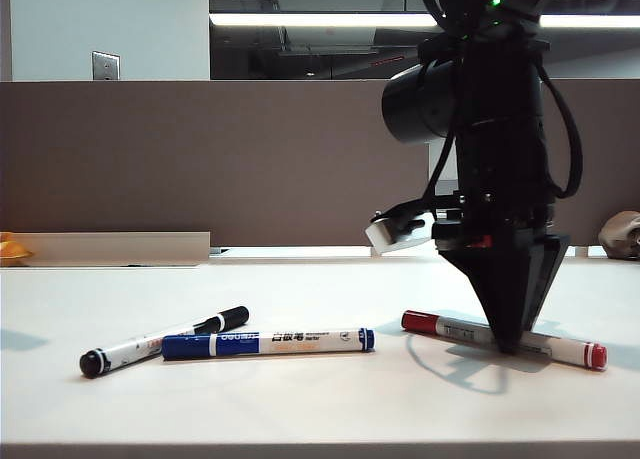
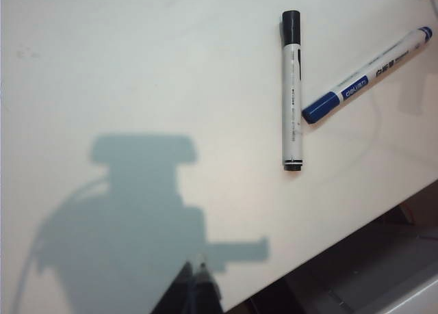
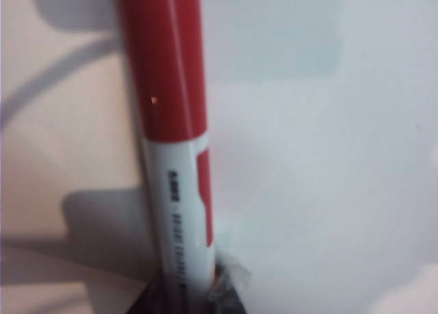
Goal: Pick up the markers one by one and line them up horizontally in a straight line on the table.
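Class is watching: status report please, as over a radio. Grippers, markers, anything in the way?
Right gripper down on the red marker, jaws around its barrel, marker on the table. Left gripper shut, empty. Black marker touching the blue marker. Nothing in the way.

Right pincer (image 1: 512, 341) points straight down, jaws nearly together; left pincer (image 2: 198, 286) shut.

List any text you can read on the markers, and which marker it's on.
"deli": white brand print on the blue marker's cap end, left wrist view.
Blue marker barrel: printed characters, too small to read.
Black marker: fine print, unreadable.
Red marker: dark print line, blurred.
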